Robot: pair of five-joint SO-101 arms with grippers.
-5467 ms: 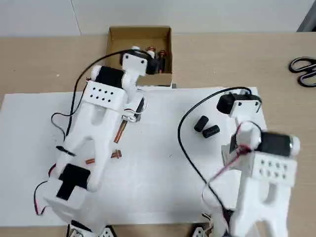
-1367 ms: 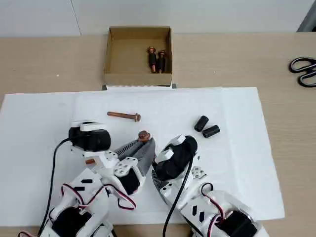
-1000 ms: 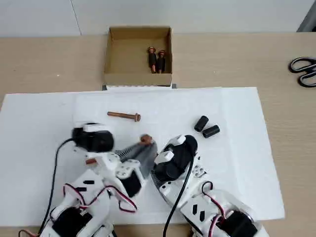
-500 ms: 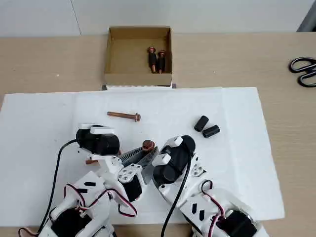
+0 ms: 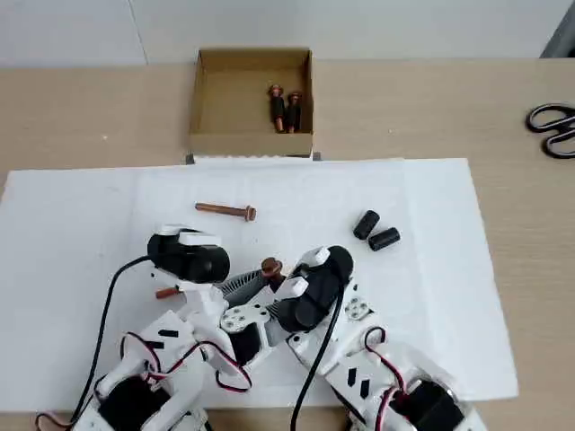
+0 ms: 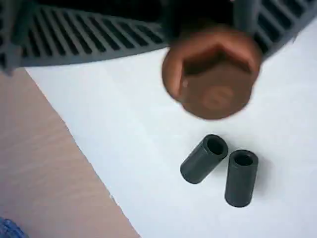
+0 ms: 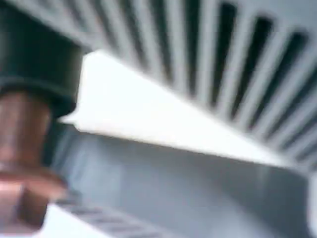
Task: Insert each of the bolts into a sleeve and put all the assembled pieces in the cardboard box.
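Note:
My left gripper (image 5: pixel 260 278) is shut on a copper bolt (image 5: pixel 269 266) low on the white sheet; its head (image 6: pixel 214 82) faces the left wrist camera between the ribbed fingers (image 6: pixel 89 34). My right gripper (image 5: pixel 282 289) presses against it from the right, shut on a black sleeve (image 7: pixel 34 49) that sits over the bolt's shaft (image 7: pixel 20 124). Two loose sleeves (image 5: pixel 366 224) (image 5: pixel 384 239) lie to the right. One loose bolt (image 5: pixel 225 210) lies above the grippers, and another (image 5: pixel 166 293) peeks out from under the left arm. The cardboard box (image 5: pixel 216 99) holds two assembled pieces (image 5: pixel 285 108).
A white paper sheet (image 5: pixel 81 224) covers most of the wooden table. Scissors (image 5: pixel 552 128) lie at the far right edge. Both arms crowd the sheet's lower middle. The two loose sleeves (image 6: pixel 204 158) (image 6: pixel 241 177) lie close together.
The left gripper with its bolt has shifted right and slightly toward the front edge, and the right gripper has closed in, so the two now meet. The loose parts have not moved.

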